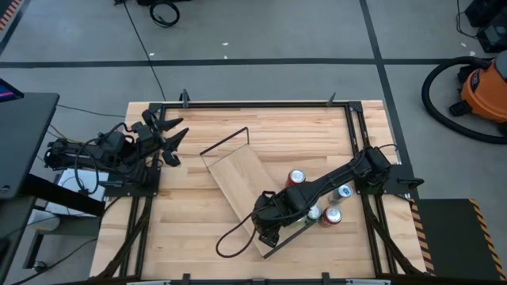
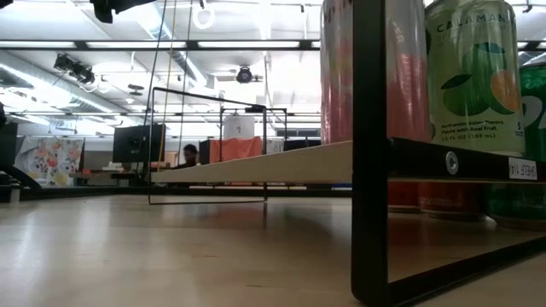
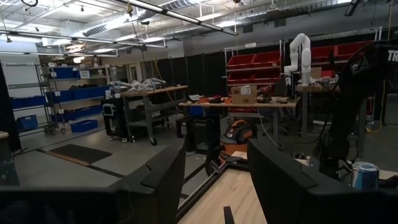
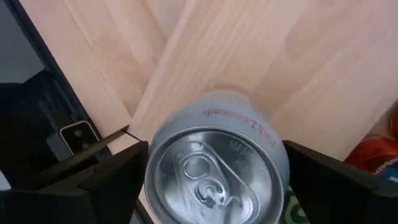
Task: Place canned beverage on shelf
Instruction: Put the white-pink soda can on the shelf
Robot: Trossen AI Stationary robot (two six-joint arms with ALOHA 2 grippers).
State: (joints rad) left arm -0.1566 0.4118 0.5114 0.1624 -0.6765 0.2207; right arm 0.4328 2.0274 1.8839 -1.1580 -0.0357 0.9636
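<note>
The right gripper (image 1: 273, 215) is low over the near end of the shelf (image 1: 238, 178), which lies at a slant in the middle of the table (image 1: 198, 127). In the right wrist view, a silver can (image 4: 217, 165) stands upright between the two dark fingers (image 4: 109, 180). The fingers sit on either side of the can, and there looks to be a small gap on each side, so I think the grip is loose or just let go, but I cannot be sure from this angle.

The can stands on the light wood board, near its edge with the dark wire frame. More cans wait close by on the right: one with a red side (image 1: 296, 177), one blue (image 1: 344, 191) and one red (image 1: 333, 215). In the low view, a pink can (image 2: 373, 68) and a green can (image 2: 474, 72) stand tall at the near end of the shelf.

A can like this is hard and smooth. If it is full, it will feel heavy for its size. The round sides are slippery, so the best hold is around the middle, with one finger on each side. Squeezing too hard could dent the thin metal.

The left gripper (image 1: 166, 134) waits at the far left of the table, fingers partly open, holding nothing.
</note>
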